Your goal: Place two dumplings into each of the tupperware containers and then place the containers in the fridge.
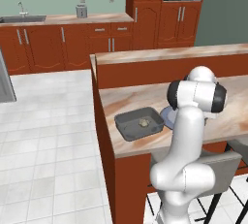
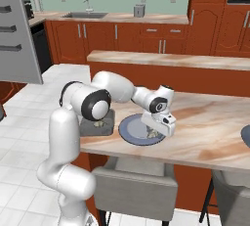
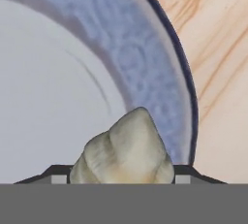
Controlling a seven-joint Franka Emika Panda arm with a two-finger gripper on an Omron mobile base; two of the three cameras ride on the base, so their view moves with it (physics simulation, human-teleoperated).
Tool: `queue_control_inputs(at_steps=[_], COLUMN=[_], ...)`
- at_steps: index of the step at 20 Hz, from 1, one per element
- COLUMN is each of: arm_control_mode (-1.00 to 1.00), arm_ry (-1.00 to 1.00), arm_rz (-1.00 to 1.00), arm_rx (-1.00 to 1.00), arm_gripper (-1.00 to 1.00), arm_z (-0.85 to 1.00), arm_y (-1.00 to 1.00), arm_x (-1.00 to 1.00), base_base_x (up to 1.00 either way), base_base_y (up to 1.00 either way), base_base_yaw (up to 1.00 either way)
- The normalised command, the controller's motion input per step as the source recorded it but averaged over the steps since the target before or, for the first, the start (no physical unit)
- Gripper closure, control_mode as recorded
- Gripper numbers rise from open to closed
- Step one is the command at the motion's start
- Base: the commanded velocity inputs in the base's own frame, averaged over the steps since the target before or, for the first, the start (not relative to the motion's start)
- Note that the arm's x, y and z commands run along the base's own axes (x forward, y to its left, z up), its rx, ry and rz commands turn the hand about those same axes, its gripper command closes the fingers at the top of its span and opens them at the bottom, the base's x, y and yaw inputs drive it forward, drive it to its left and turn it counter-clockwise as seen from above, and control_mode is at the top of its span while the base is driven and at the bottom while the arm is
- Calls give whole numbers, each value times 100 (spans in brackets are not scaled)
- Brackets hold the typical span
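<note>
- One dumpling point(image 3: 123, 152) lay on the blue-grey plate point(image 2: 128, 133), close to the plate's rim on the side facing the counter's bare middle, and it sat right between the two finger tips in the hand view, so this was likely the piece being picked.
- Whether the gripper point(image 2: 155, 133) had clamped on it I could not tell: the tips stood at either flank of the dumpling with no clear gap, yet no squeeze showed either.
- The hand pointed straight down over the plate, which suited a top grasp on a small lumpy thing lying flat.
- A second dumpling point(image 1: 144, 121) already rested inside the tupperware container point(image 1: 127, 120), near its middle; by my reckoning that tray needed one more to meet its count of two.
- That container sat at the counter's corner nearest the open floor, just beside the plate, which kept the carry short.
- Another plate's edge point(image 2: 246, 136) showed at the far end of the counter point(image 2: 210, 127), well apart from the working plate.
- The fridge point(image 2: 17, 29) stood across the tiled floor with its grey door and shelves in sight; I judged the fridge step far off, since filling was not yet done.
- A chair point(image 2: 134, 186) was tucked under the counter's near edge below the plate.
</note>
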Motion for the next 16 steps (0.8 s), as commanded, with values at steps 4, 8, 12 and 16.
queue_control_inputs(at_steps=[4,8,12,16], arm_control_mode=[-100,-100,-100,-100], arm_ry=[-1,0,0,0], arm_rz=[0,0,5,9], arm_rx=[0,0,-3,-2], arm_gripper=[100,100,100,100], arm_z=[27,74,46,15], arm_y=[28,64,98,100], arm_x=[-2,-9,-25,-9], base_base_x=[0,0,0,0], base_base_y=[0,0,0,0], base_base_yaw=[0,0,0,0])
